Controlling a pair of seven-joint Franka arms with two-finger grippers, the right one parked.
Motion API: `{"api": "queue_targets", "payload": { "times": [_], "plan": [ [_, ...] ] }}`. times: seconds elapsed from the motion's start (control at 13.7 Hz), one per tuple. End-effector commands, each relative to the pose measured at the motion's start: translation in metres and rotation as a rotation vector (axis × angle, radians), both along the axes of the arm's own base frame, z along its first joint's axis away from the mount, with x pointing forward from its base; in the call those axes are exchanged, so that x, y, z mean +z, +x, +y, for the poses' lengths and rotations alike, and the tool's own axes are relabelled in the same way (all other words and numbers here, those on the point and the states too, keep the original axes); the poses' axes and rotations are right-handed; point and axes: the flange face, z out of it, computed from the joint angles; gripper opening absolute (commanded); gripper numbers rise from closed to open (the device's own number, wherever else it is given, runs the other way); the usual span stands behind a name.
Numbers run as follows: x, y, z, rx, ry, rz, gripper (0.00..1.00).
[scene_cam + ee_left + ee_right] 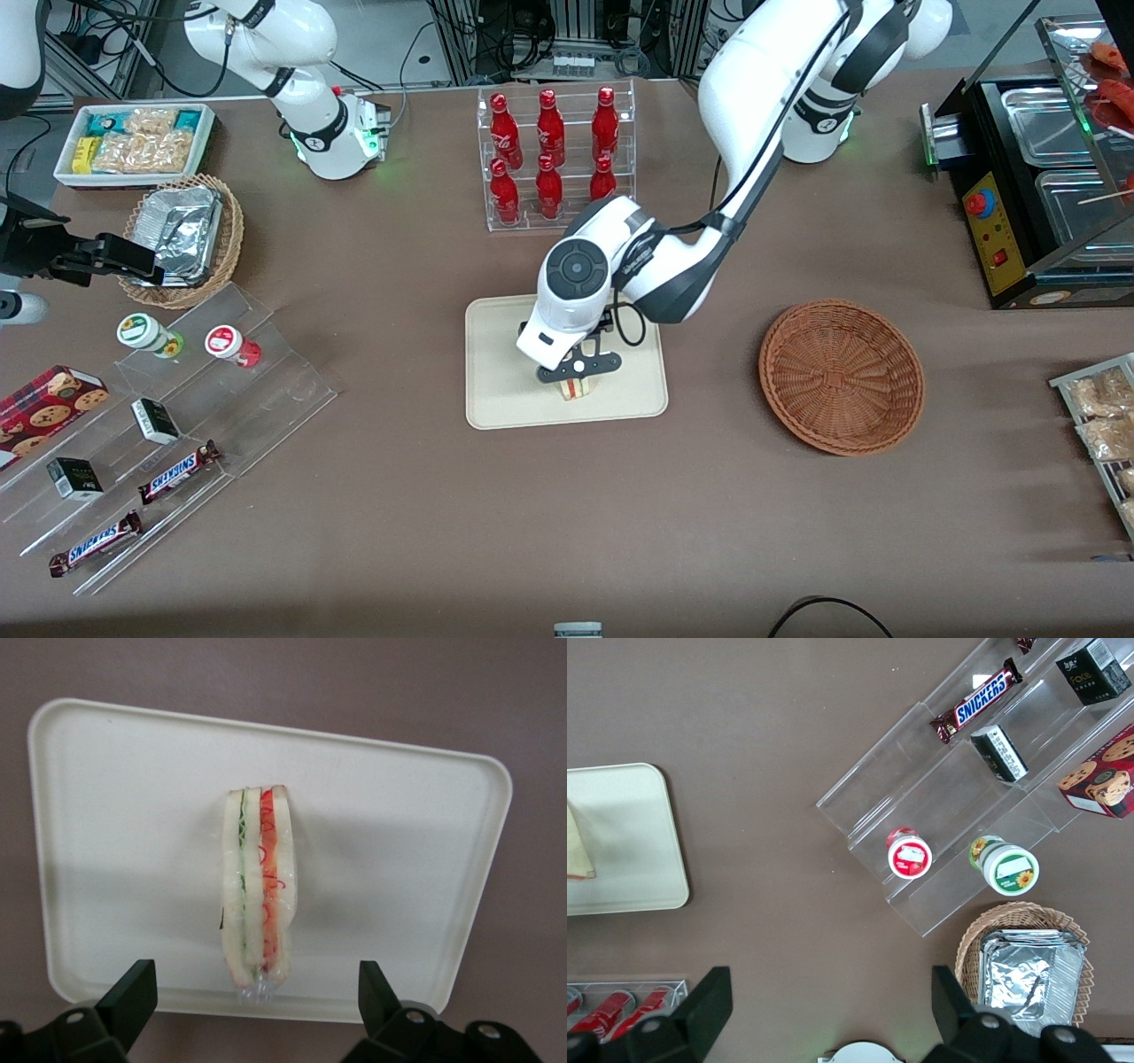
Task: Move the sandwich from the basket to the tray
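The sandwich [259,886] stands on its edge on the cream tray [115,815], its red and green filling layers facing up. My left gripper [257,979] is well above it, open and moving, neither black finger [133,992] touching the wrap. From the front, the gripper [580,374] is over the middle of the tray [505,390], and the sandwich [578,390] peeks out beneath it. The reddish-brown basket [842,377] sits beside the tray toward the working arm's end, showing only its woven floor.
A clear rack of red bottles [554,155] stands farther from the camera than the tray. Toward the parked arm's end are stepped acrylic shelves [177,399] with snacks, a tan basket with a foil container [182,235] and a white snack box [133,142]. A black food warmer [1036,195] is at the working arm's end.
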Motion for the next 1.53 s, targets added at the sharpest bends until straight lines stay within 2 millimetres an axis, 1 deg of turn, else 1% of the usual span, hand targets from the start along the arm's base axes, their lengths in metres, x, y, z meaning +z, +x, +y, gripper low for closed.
{"api": "queue_targets", "payload": {
  "times": [0.0,0.07,0.15,0.22,0.36,0.44,0.51,0.66,0.73,0.8,0.88,0.95,1.09,1.31,1.39,1.46],
  "plan": [
    [0.038,0.005,0.007,-0.003,0.0,-0.014,1.0],
    [0.048,0.01,0.015,-0.039,-0.002,-0.028,1.0],
    [0.055,0.023,0.034,-0.07,-0.002,-0.031,1.0],
    [0.055,0.025,0.042,-0.121,0.012,-0.021,1.0],
    [0.065,0.026,0.054,-0.212,0.04,-0.02,1.0],
    [0.071,0.039,0.08,-0.189,0.055,0.0,1.0],
    [0.079,0.045,0.102,-0.17,0.073,0.027,1.0],
    [0.083,0.052,0.136,-0.149,0.092,0.047,1.0],
    [0.088,0.058,0.154,-0.154,0.084,0.037,1.0],
    [0.095,0.064,0.173,-0.182,0.076,0.03,1.0],
    [0.098,0.065,0.189,-0.216,0.072,0.032,1.0],
    [0.103,0.069,0.21,-0.234,0.068,0.032,1.0],
    [0.112,0.081,0.259,-0.281,0.05,0.033,1.0],
    [0.128,0.081,0.308,-0.327,0.037,0.028,1.0],
    [0.135,0.08,0.325,-0.34,0.033,0.025,1.0],
    [0.14,0.075,0.34,-0.355,0.032,0.029,1.0]
  ]
}}
